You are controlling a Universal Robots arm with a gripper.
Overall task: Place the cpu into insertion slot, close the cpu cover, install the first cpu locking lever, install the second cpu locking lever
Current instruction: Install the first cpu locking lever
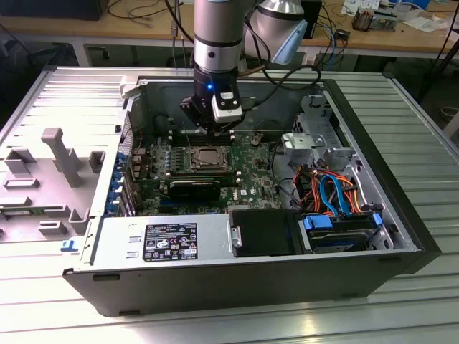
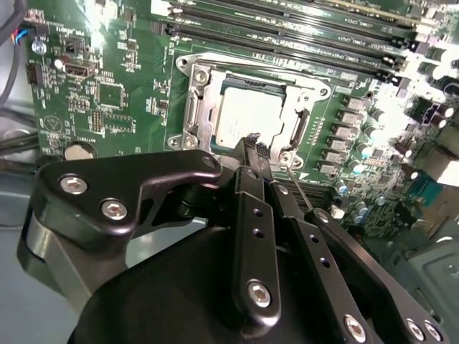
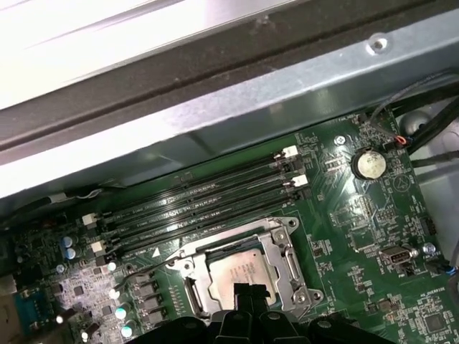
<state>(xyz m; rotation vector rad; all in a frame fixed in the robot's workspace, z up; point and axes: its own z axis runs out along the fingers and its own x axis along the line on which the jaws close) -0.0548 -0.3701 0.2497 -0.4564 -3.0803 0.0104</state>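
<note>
Exterior view: the arm (image 1: pixel 219 36) is held upright over the open case (image 1: pixel 215 281), with the gripper (image 1: pixel 208 129) poised just above the insertion slot (image 1: pixel 208 158) on the green board (image 1: pixel 251 183). Second wrist view: the fingers (image 2: pixel 252 179) are seen clenched on nothing, and the cpu (image 2: pixel 247 118) is seated under the lowered cpu cover (image 2: pixel 196 107).

Room above the insertion slot (image 1: pixel 189 159) is left open from above, partly taken by the gripper (image 2: pixel 252 145), fingers pressed together, just over the slot's rim. The slot is flanked by memory slots (image 3: pixel 201 204) with the case wall (image 3: pixel 215 107) behind them, and by a black module (image 1: pixel 193 188) on the opposite side. Toward the exterior view's right, passage is blocked by the drive cage (image 1: pixel 319 122) and cable bundle (image 1: pixel 333 190).
</note>
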